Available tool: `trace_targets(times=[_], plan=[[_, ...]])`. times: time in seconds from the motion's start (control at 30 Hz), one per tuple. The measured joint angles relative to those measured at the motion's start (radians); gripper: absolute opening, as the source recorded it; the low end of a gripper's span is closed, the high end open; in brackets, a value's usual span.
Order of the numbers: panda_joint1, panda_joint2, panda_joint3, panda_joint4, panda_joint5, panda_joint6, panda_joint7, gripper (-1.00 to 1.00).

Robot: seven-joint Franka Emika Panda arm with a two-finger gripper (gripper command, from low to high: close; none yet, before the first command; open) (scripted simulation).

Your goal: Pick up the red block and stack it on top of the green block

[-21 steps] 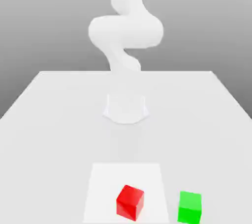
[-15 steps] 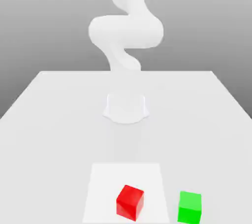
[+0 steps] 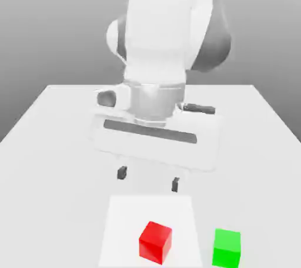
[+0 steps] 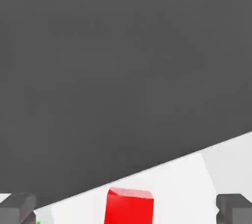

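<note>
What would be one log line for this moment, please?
claw: open, empty | red block: on white patch | green block: beside patch

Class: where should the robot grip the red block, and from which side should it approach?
Probably best from above, closing the end effector on two opposite upright side faces of the red block. Its flat top is uncovered and its sides are smooth and flat. It sits turned on the white square, so the fingers should be lined up with those faces.

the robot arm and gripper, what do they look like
The arm is white and rounded, with grey shading on its bulging joints. The gripper has a wide, pale, box-like hand with a dark slot-like stripe, and two small dark fingertips.
</note>
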Motion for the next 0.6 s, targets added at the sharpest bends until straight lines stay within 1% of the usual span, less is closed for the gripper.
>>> trace_targets(times=[0.1, 0.27, 0.3, 0.5, 0.6], plan=[[0.003, 0.105, 0.003, -0.022, 0.024, 0.049, 0.028, 0.0], [0.033, 0.284, -0.034, -0.004, -0.015, 0.188, 0.07, 0.0], [0.038, 0.306, -0.041, -0.001, -0.021, 0.207, 0.075, -1.0], [0.041, 0.317, -0.044, 0.001, -0.025, 0.217, 0.078, -1.0], [0.027, 0.249, -0.025, -0.01, -0.002, 0.16, 0.061, -1.0]])
